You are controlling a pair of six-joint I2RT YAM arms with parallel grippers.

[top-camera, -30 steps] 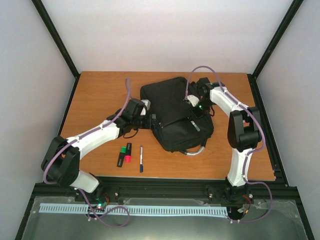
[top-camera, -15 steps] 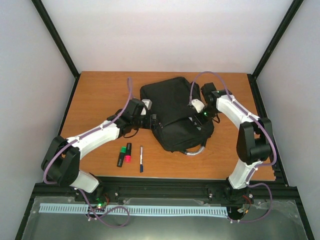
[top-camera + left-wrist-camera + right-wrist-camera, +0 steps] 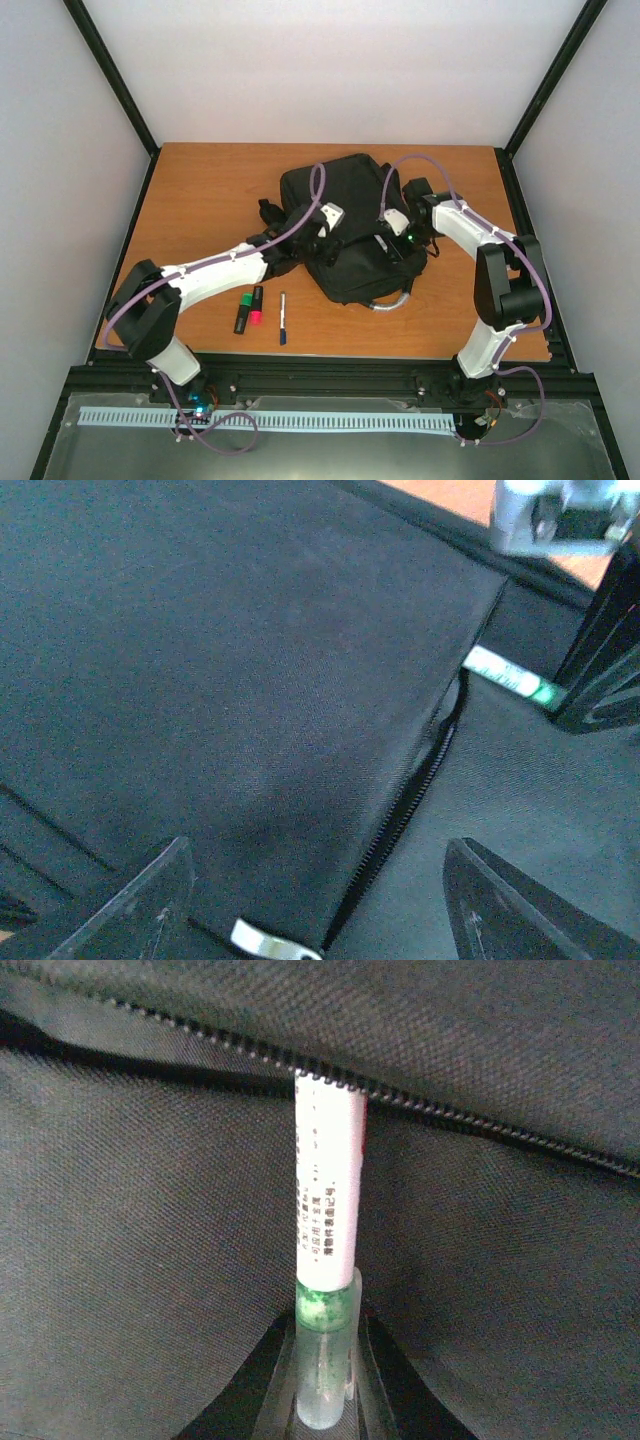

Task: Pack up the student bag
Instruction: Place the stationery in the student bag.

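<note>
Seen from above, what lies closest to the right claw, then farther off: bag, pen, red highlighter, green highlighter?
1. Bag, beneath the right gripper.
2. Pen, near-left of the bag.
3. Red highlighter, left of the pen.
4. Green highlighter, leftmost.

Backpack: one, black; highlighters: two, side by side, a green-tipped highlighter and a red-tipped highlighter; thin pen: one; white marker, green end: one; robot arms: two, left arm, right arm.
</note>
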